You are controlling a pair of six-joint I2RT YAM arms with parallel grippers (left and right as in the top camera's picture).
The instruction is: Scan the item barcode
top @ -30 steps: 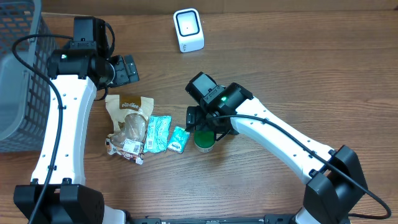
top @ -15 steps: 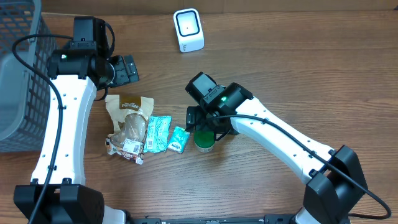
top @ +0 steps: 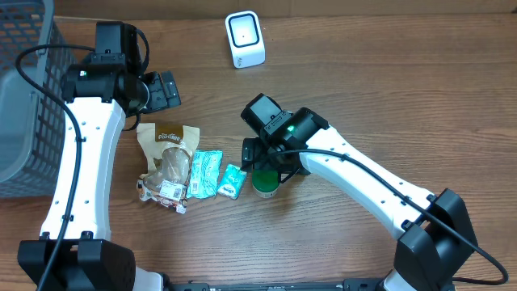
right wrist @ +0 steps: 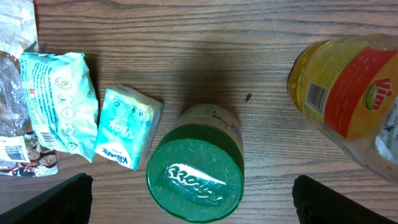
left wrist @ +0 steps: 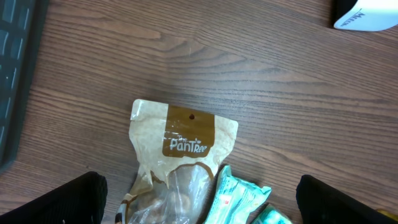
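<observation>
Jar (right wrist: 194,174), upright, green-lidded

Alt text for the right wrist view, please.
A green-lidded jar stands upright on the wooden table, seen from above. Left of it lie a Kleenex pack and a mint-green packet; a yellow Vim bottle is at upper right.

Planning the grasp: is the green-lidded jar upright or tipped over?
Upright. The jar shows its round green lid facing the right wrist camera above.
</observation>
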